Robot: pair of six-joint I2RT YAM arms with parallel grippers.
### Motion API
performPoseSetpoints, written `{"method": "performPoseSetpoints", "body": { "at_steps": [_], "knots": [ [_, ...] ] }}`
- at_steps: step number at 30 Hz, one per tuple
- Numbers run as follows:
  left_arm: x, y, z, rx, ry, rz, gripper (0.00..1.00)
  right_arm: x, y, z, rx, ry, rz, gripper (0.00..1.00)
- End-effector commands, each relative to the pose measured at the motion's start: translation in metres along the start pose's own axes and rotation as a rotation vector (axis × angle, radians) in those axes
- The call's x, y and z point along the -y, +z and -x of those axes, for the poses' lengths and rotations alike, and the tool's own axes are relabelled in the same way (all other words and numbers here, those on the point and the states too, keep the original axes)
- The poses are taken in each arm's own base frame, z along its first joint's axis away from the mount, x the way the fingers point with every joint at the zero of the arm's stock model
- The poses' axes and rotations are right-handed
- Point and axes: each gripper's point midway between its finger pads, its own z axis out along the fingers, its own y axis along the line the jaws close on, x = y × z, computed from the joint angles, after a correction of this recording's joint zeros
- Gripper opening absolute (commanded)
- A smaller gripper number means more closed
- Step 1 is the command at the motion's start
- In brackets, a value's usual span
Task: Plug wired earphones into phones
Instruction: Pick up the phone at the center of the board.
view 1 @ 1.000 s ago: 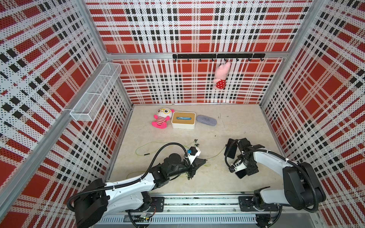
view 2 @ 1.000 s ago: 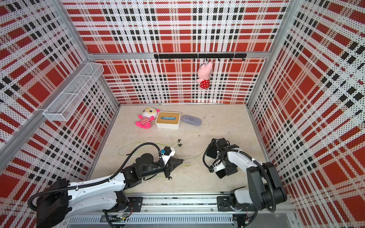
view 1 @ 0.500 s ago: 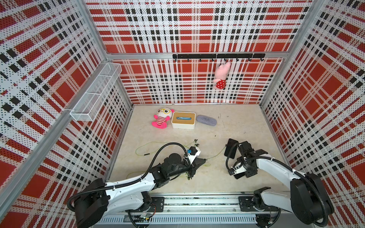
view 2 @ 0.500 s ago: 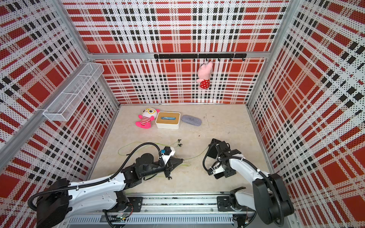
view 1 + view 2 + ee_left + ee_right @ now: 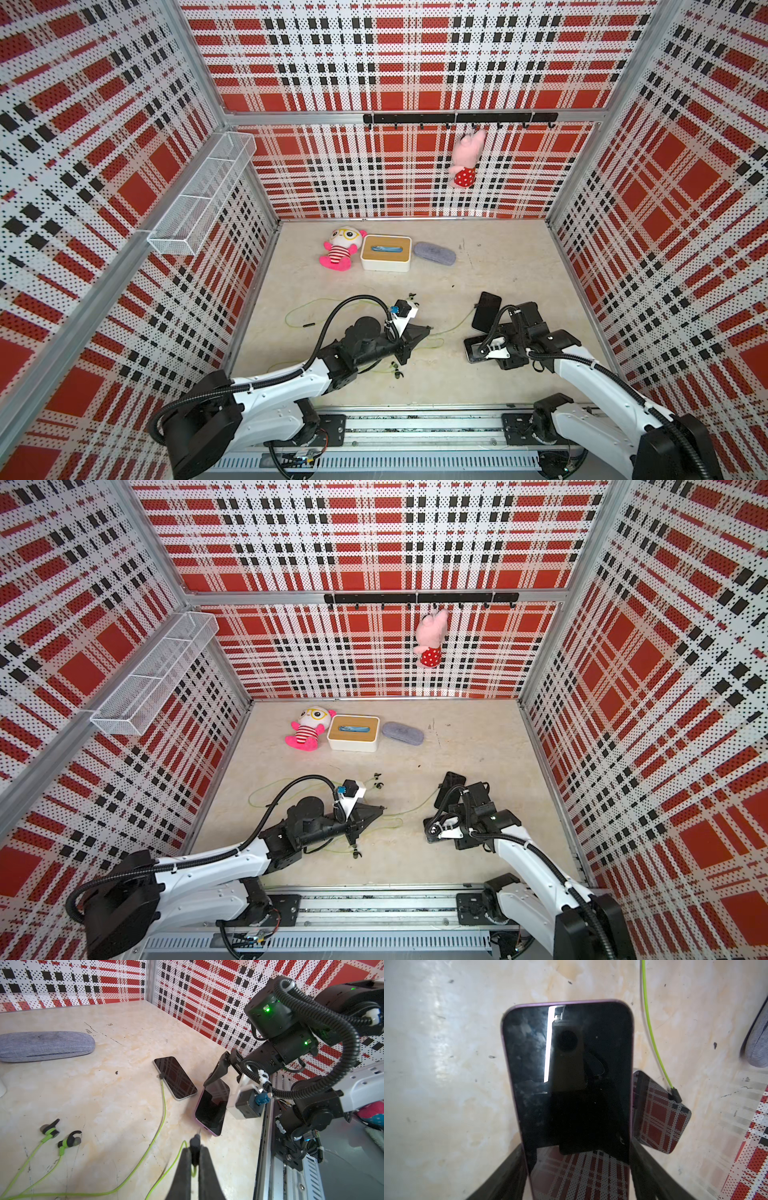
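My left gripper is shut on the small black plug of a yellow-green earphone cable, well above the table. The plug tip points at the near end of a purple-edged phone. My right gripper is closed on that phone's long sides, with a finger against each edge. In both top views this phone is mostly hidden under the gripper. A second phone lies just beyond, with another cable's plug in its end. Four earbuds lie on the table.
A grey fabric case, a white box with a wooden lid and a pink plush doll line the back. A pink plush hangs from the hook rail. A wire basket sits on the left wall. Loose cable loops behind my left arm.
My right gripper has shifted left and slightly up with the near phone, and its jaws have narrowed around it. The left arm has stayed still with the plug.
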Motion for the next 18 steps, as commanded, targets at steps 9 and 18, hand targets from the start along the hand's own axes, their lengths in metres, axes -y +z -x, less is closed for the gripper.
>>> {"method": "performPoseSetpoints", "body": {
  "at_steps": [9, 18],
  "knots": [
    [0.006, 0.008, 0.002, -0.006, -0.009, -0.045, 0.00, -0.042, 0.017, -0.003, -0.027, 0.031, 0.237, 0.54],
    [0.008, 0.005, 0.003, 0.001, 0.000, -0.051, 0.00, -0.061, 0.029, -0.015, -0.100, 0.038, 0.399, 0.75]
  ]
}}
